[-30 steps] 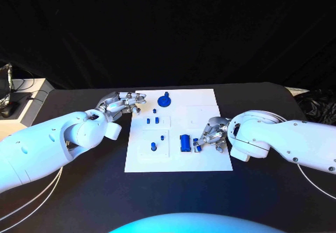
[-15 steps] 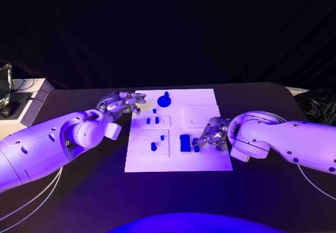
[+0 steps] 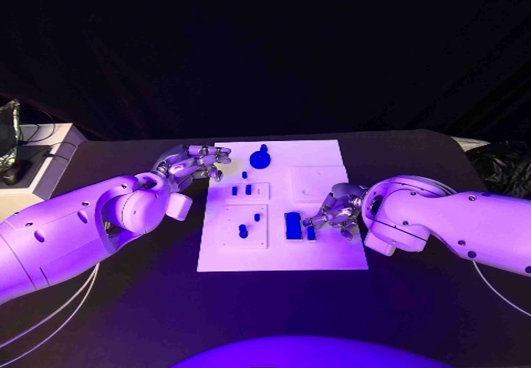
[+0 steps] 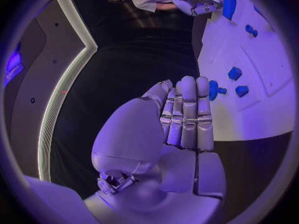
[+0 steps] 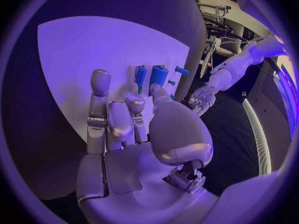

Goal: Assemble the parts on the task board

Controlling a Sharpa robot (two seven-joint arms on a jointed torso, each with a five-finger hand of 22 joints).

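right hand (image 3: pixel 335 212) hovering over small blue part (image 3: pixel 311 229) on task board (image 3: pixel 332 257).

The task board (image 3: pixel 282 253) lies mid-table (image 3: pixel 133 307). On it, the round part (image 3: pixel 260 159) sits at twelve o'clock, the block part (image 3: pixel 293 225) near four o'clock.

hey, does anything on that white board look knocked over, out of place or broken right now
Nothing stands out. The blue parts sit tidily on the task board, the round part at its far end, the rectangular block beside the right hand. The left hand is at the board's far corner.
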